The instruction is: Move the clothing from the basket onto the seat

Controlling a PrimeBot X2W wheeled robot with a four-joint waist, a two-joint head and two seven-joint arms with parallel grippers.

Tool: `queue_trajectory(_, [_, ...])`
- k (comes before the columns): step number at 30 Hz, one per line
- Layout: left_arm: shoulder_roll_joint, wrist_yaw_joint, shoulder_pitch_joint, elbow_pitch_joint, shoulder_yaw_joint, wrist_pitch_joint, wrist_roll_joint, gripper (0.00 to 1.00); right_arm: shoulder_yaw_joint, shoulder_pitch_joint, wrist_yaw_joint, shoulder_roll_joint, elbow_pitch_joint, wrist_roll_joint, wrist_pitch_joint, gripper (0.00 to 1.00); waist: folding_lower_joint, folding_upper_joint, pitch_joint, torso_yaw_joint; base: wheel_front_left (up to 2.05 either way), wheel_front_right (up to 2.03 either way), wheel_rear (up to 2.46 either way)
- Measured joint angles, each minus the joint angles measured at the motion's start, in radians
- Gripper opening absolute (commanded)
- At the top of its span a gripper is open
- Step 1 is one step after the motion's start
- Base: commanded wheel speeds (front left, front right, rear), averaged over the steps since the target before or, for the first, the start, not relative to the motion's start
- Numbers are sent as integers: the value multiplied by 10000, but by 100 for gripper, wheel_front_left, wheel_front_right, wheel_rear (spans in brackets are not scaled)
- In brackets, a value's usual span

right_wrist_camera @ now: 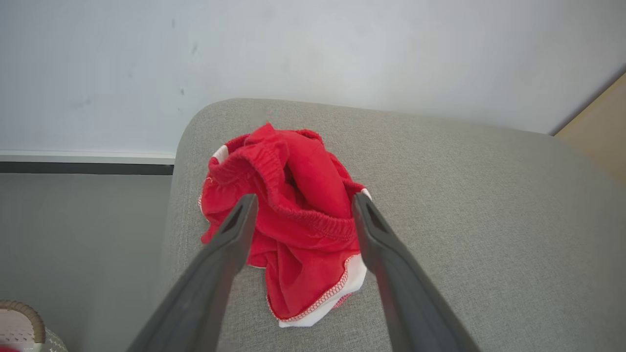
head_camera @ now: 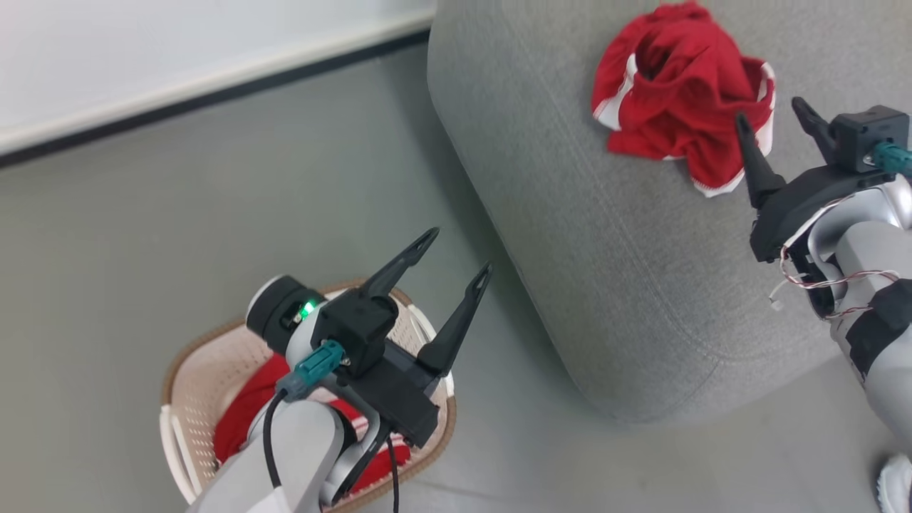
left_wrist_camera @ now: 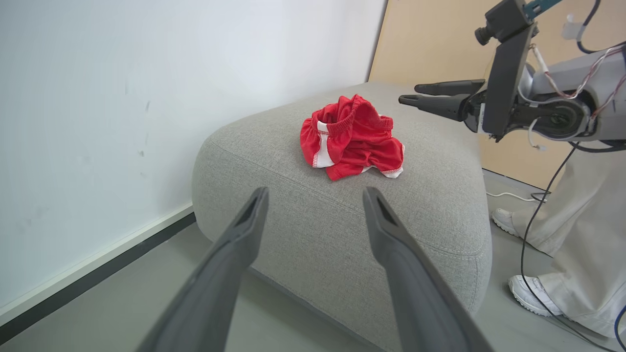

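In the head view the left gripper hangs over the basket, fingers spread and empty, with red clothing lying below it. The right gripper reaches across the seat, fingers parted and empty, tips just beside a crumpled red garment lying on it. The left wrist view looks along its own splayed fingers at the seat's corner, where the right gripper is held level to the right of the garment and a person's legs stand beyond. The right wrist view looks down on the garment, framed between parted fingers; whether they touch it I cannot tell.
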Motion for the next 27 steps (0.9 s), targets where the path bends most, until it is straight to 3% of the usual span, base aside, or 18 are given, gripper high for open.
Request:
queue_trajectory(16, [-247, 531, 1109, 1229, 828, -999, -650, 100, 4, 908, 88, 671, -999, -182, -2, 100, 1, -1, -1751, 747, 0, 0, 0])
queue_trajectory(27, [159, 1195, 2511, 1572, 1958, -1342, -1158, 100, -46, 2454, -40, 1028, -1954, -186, -2, 100, 1, 0, -2935, 1564, 0, 0, 0])
